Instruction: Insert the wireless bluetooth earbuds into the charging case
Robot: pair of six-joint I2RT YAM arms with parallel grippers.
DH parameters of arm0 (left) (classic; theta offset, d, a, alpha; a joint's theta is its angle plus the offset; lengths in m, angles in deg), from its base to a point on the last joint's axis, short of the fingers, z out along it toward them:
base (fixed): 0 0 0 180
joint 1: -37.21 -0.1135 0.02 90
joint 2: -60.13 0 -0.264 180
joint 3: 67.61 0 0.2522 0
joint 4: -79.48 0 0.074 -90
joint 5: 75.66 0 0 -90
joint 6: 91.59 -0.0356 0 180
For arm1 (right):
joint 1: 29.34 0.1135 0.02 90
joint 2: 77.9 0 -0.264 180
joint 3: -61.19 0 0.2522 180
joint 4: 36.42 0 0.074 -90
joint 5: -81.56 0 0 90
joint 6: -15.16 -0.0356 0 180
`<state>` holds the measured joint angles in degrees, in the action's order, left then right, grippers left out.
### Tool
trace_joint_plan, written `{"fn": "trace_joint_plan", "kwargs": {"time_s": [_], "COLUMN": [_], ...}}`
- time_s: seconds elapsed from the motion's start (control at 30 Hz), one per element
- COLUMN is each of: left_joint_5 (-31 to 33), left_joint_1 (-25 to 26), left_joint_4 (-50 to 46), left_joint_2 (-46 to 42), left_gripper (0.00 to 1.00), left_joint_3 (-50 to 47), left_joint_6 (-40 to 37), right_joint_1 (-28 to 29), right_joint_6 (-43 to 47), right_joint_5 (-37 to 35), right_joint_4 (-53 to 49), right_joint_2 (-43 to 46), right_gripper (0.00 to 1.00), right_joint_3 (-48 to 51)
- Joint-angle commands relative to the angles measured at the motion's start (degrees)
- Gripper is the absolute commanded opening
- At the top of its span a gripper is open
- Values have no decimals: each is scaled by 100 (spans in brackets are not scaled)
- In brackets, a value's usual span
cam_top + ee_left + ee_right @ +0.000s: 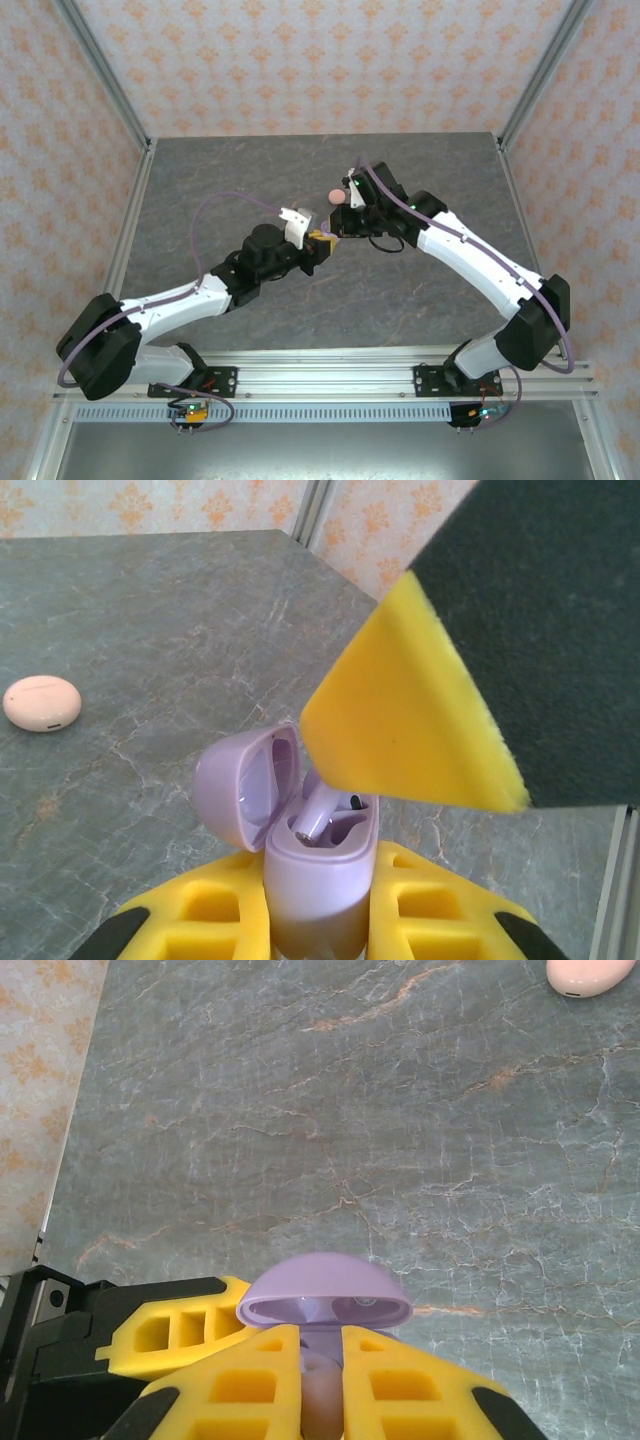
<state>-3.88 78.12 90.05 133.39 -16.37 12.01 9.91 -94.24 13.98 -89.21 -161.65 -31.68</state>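
A lilac charging case stands upright between the yellow fingers of my left gripper, which is shut on its body. Its lid hangs open to the left. A lilac earbud lies tilted in the case's mouth, its stem end pointing down into the case. Right over it is a yellow finger of my right gripper. In the right wrist view my right gripper is shut on the lilac earbud, just behind the open lid. Both grippers meet at mid-table.
A shut pale pink case lies on the grey marbled table just beyond the grippers; the pink case is at the left in the left wrist view, and the pink case at the top right in the right wrist view. Frame posts and patterned walls ring the table.
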Motion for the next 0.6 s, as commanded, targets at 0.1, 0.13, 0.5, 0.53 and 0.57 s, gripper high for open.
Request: {"fn": "trace_joint_plan", "kwargs": {"time_s": [0.1,0.13,0.5,0.53,0.57], "left_joint_5": [-200,-221,-70,-29,-36], "left_joint_1": [84,93,102,106,103], "left_joint_4": [-184,-228,-588,-580,-553], "left_joint_2": [-294,-294,-321,-323,-324], "left_gripper": [13,13,13,13,13], "left_joint_3": [198,199,291,287,266], "left_joint_6": [-892,-1012,-1485,-1484,-1492], "right_joint_1": [31,33,31,31,31], "right_joint_6": [138,151,225,237,257], "right_joint_5": [-4,31,-26,-6,37], "right_joint_4": [-353,-373,-544,-568,-564], "right_joint_2": [262,304,369,368,366], "right_gripper": [13,13,13,13,13], "right_joint_3": [-195,-202,-291,-302,-309]}}
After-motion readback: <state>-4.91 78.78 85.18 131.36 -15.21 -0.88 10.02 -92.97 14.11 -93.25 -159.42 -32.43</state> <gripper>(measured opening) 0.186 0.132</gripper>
